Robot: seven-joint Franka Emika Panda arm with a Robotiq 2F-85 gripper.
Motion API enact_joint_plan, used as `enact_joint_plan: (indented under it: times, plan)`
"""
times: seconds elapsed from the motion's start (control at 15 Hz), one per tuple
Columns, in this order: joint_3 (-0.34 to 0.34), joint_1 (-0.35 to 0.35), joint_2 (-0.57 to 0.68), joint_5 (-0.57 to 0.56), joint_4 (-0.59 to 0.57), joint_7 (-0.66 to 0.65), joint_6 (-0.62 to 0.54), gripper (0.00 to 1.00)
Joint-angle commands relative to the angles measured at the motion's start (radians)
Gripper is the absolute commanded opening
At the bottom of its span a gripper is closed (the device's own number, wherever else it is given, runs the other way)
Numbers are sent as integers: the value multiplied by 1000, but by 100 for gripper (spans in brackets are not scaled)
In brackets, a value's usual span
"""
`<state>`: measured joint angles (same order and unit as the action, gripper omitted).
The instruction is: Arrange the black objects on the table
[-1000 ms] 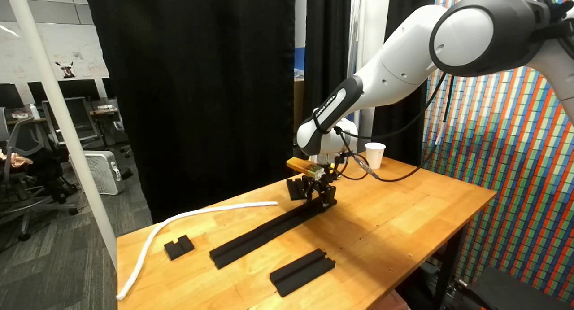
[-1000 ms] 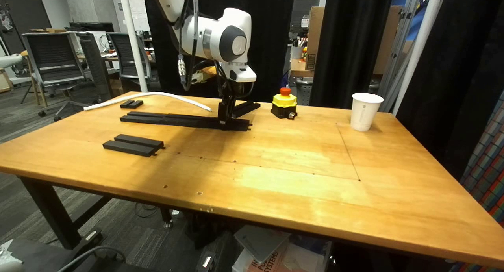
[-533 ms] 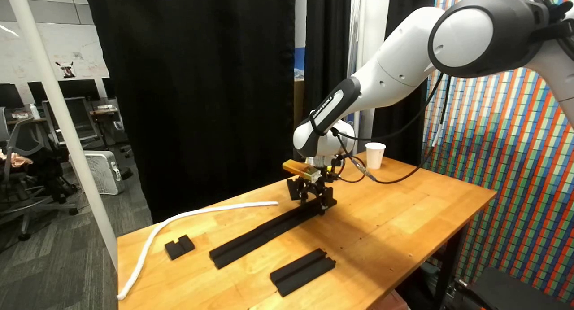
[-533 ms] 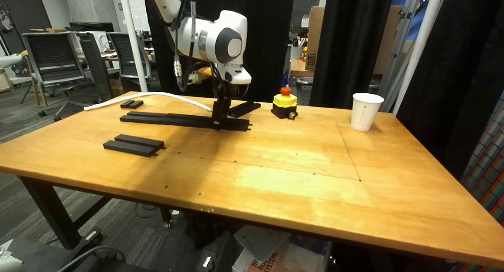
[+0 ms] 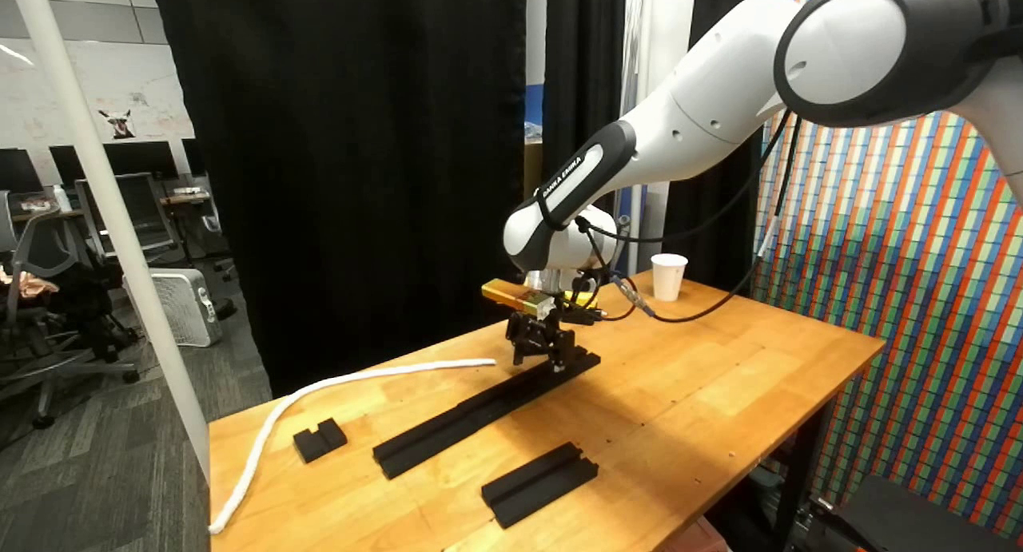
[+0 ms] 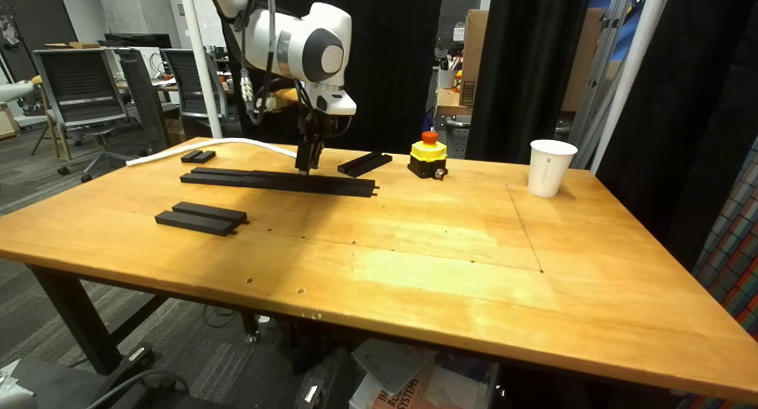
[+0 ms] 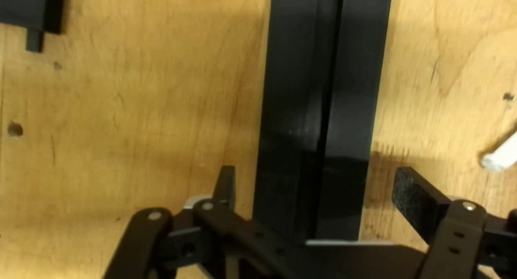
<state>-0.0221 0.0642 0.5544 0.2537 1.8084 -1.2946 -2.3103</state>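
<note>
**Wide-spread gripper (image 7: 317,185) astride a long black strip (image 7: 307,113)**

Tabletop (image 6: 444,267) of honey-coloured wood, grain-streaked, pitted with small holes; on it, matte black blocks (image 6: 195,221), straight-sided and grooved lengthwise, and a loosely curved white cord (image 5: 376,373). Note the strip, flat between a mid-length block (image 5: 539,486) and a short block (image 5: 324,442), slightly stepped partway along; near one end, an angled block (image 6: 364,164). In the wrist view, fingers (image 7: 416,196) far apart, one to each side of the strip, wood showing inside each; contact with the wood: cannot tell. Cord tip near one finger. Toward the white cup (image 6: 549,167), a broad run of wood; near a tabletop edge, a red-topped yellow box (image 6: 428,154).
</note>
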Motion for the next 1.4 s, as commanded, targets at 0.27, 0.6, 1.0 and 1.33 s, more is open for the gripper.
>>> enact_joint_plan:
  times: [0.27,0.6,1.0,1.33]
  plan:
    - [-81,9,-42,109,-39,123,102,100]
    - [-65,50,-82,67,-18,147,143,100]
    - [-16,63,-362,-177,202,313,237,100]
    - [-23,42,-641,-306,417,508,277,100]
